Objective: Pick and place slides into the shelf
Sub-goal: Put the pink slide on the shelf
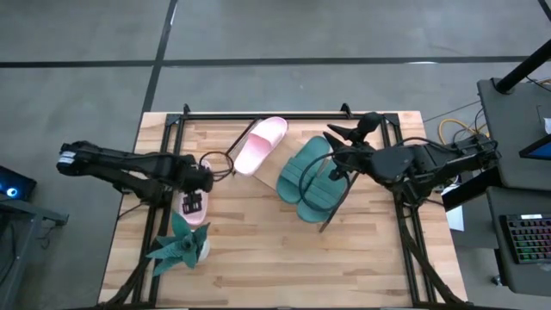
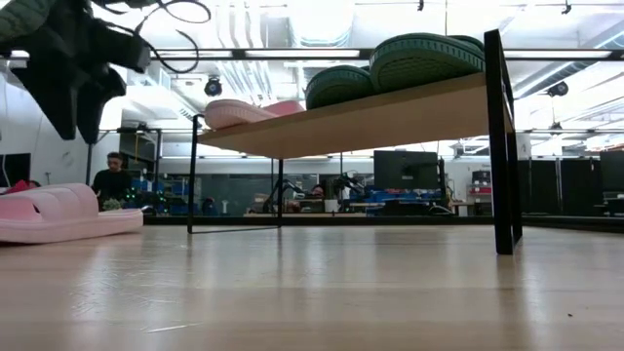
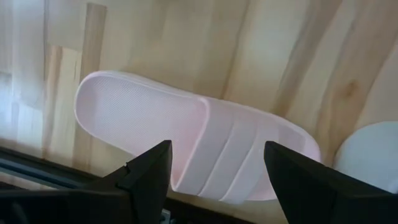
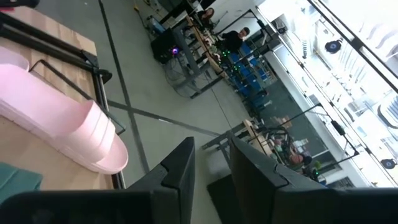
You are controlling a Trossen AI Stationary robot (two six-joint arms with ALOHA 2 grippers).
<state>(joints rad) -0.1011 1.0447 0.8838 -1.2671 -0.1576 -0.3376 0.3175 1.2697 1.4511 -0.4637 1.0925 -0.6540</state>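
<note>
The shelf stands slantwise on the table's far middle. On its board lie a pale pink slide and two dark green slides. Another pink slide lies sole-down on the table at the left. My left gripper hangs open above it, pointing down, its fingers spread to either side of the wide strap and clear of it. My right gripper is raised over the shelf's far right end, pointing about level. Its fingers stand a narrow gap apart with nothing between them.
A green leafy toy plant in a white pot stands just nearer than the pink slide on the table. Black frame rails run along the table's left and right sides. People and desks show in the room beyond.
</note>
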